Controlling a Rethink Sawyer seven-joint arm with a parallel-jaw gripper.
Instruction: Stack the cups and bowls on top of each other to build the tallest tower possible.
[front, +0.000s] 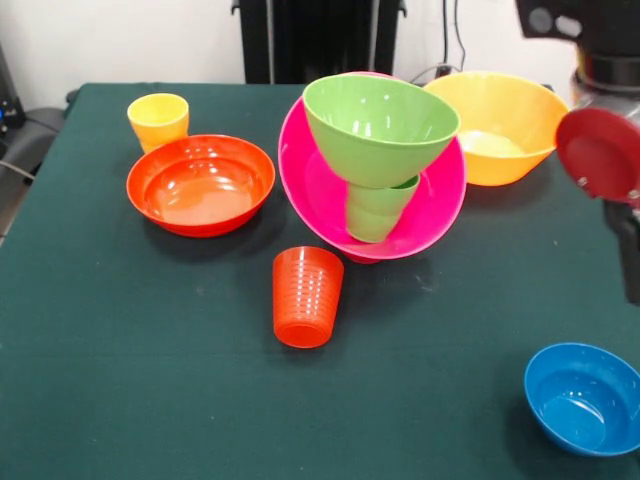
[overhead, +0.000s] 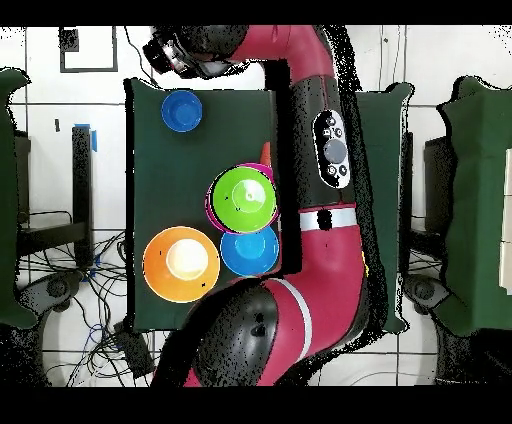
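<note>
Claw (overhead: 170, 50) state we cannot tell; it sits past the desk (front: 120, 380) edge by the blue bowl (front: 583, 398). We note the tower mid-desk: pink bowl (front: 325, 190) tilted, holding the green cup (front: 378, 208) with the lime bowl (front: 380, 125) on it.

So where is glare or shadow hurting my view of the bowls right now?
Front view: bright glare streaks sit on the glossy wide red-orange plastic bowl and the medium blue plastic bowl; soft shadows fall beside the ribbed orange-red plastic cup. Overhead view: the large yellow-orange plastic bowl's centre is washed out pale, and the red arm hides the table's right side.
</note>
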